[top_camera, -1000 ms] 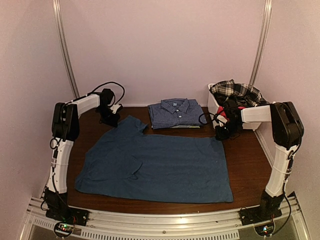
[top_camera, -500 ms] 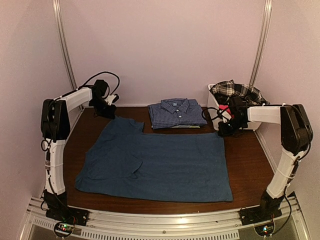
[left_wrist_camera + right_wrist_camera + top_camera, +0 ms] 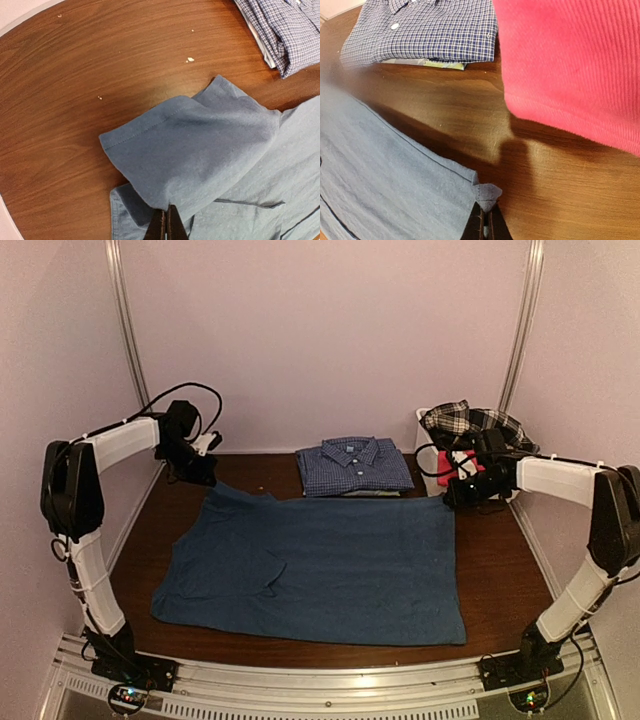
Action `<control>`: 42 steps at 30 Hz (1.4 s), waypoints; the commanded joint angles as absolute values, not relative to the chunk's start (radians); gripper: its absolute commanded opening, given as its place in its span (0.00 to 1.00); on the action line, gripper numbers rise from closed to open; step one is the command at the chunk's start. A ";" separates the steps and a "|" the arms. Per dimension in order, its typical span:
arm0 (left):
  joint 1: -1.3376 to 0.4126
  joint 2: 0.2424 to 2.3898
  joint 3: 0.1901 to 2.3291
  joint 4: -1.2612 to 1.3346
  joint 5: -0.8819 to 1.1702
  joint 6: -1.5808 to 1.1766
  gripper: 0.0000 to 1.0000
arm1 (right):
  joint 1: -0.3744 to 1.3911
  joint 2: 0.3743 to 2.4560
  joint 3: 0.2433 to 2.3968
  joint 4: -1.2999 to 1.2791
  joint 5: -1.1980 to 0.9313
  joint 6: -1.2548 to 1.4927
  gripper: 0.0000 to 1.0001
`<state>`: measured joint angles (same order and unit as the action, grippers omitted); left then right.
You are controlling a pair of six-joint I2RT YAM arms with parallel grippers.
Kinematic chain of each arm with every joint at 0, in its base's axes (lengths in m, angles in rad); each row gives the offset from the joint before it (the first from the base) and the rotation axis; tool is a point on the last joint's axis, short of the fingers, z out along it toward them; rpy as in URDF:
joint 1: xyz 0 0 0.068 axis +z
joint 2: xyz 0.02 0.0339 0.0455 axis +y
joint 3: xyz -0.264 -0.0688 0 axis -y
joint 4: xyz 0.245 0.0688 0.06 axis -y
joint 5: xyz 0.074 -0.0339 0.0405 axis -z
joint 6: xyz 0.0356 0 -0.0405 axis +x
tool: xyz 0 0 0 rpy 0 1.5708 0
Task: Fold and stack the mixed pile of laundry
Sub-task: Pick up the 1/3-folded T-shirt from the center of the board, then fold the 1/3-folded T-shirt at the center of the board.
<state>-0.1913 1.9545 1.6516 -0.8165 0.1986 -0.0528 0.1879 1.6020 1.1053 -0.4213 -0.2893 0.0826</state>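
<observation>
**Item in hand:** dark blue T-shirt, soft matte knit with stitched hems. It is spread nearly flat across the brown wood-grain table, with a few creases toward its left side.

**Grip:** left gripper pinched shut on a raised sleeve at the far left. Right gripper pinched shut on the far right hem corner.

**Done:** a folded stack, checked shirt on top, collar up, back centre.

**Left:** fold and stack the T-shirt. After that come the plaid shirt and the ribbed pink piece, heaped at the white plastic bin.

**Progress:** judged early.
</observation>
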 commanded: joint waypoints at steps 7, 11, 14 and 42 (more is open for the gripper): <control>-0.183 1.774 1.495 -0.915 0.165 -0.119 0.00 | 0.182 1.435 0.942 -0.472 -0.377 0.154 0.00; -0.183 1.766 1.452 -1.019 0.139 -0.175 0.00 | 0.196 1.369 0.848 -0.479 -0.411 0.211 0.00; -0.183 1.767 1.388 -1.016 0.154 -0.212 0.00 | 0.211 1.374 0.795 -0.478 -0.413 0.241 0.00; -0.148 1.936 1.494 -0.975 0.097 -0.281 0.00 | 0.209 1.699 1.095 -0.585 -0.298 0.153 0.00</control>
<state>-0.1688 2.0174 1.4559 -0.9382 0.1486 -0.2897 0.2134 1.7874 1.0763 -0.5148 -0.3447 0.1883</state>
